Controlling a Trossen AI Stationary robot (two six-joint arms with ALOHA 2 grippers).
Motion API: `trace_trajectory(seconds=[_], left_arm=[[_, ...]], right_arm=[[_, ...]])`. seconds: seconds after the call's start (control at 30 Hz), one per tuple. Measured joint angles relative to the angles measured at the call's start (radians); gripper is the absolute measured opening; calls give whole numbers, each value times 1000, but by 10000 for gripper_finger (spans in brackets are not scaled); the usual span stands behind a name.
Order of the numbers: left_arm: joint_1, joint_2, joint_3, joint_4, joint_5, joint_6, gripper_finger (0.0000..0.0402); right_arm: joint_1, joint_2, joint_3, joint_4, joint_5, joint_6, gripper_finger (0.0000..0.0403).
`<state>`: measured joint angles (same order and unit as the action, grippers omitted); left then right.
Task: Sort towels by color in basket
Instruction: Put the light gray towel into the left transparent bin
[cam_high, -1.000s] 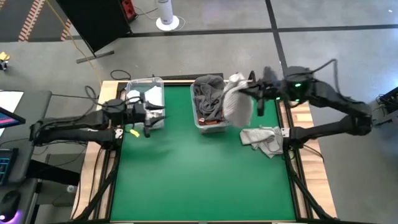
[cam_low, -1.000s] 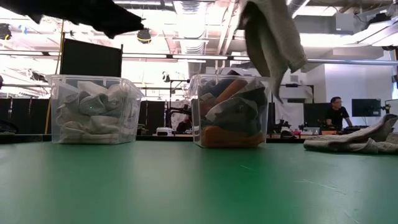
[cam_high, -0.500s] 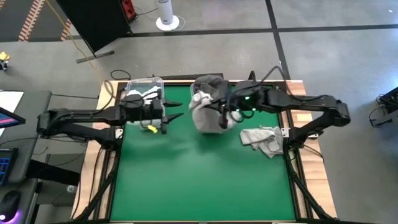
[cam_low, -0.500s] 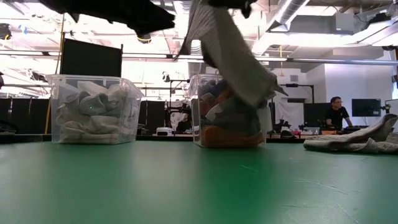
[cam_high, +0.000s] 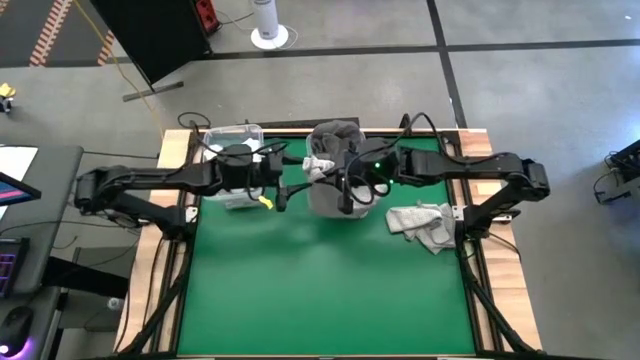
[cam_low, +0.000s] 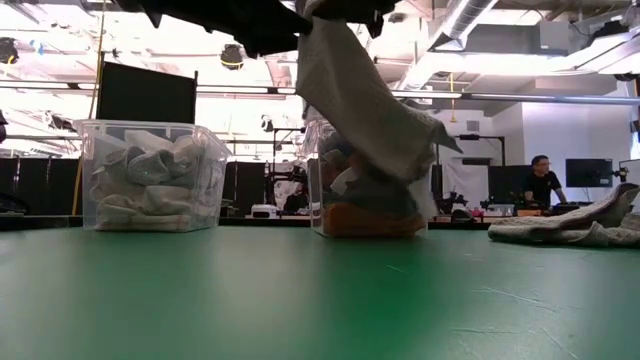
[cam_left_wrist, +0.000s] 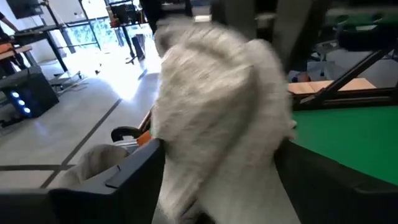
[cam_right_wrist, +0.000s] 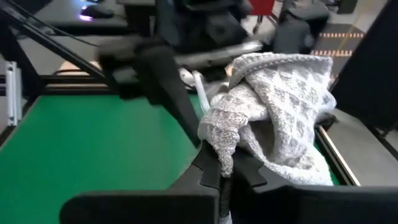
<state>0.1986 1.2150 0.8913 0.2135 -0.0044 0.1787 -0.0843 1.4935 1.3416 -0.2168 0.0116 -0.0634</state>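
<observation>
Right gripper sits over the near edge of the middle clear plastic bin, jaws pinching a light grey knitted towel that hangs down in front of that bin; in the right wrist view the towel bunches right at the fingertips. Left gripper reaches in from the left, just beside the hanging towel, jaws spread with nothing between them; left wrist view shows the cloth close ahead between its two dark fingers. Middle bin holds dark grey and rust-orange towels. Second clear plastic bin at far left holds pale white towels. Crumpled light grey towel pile lies on the green table mat at right, well apart from the bins. Person seated at a desk in the room behind.
</observation>
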Motion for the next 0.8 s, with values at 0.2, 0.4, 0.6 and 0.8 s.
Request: trace_trajectory(seconds=[0.2,0.4,0.6,0.8], left_arm=[[0,57,15,24,4,20,295],[-2,74,15,62,22,45,270],[-2,73,15,103,29,80,152],[-2,63,15,86,29,105,15]], right_arm=[[47,-7,9,41,-14,-17,27],[59,-1,40,43,-15,-21,33],[57,-1,53,51,-13,-23,45],[60,-7,53,14,-12,-41,89]])
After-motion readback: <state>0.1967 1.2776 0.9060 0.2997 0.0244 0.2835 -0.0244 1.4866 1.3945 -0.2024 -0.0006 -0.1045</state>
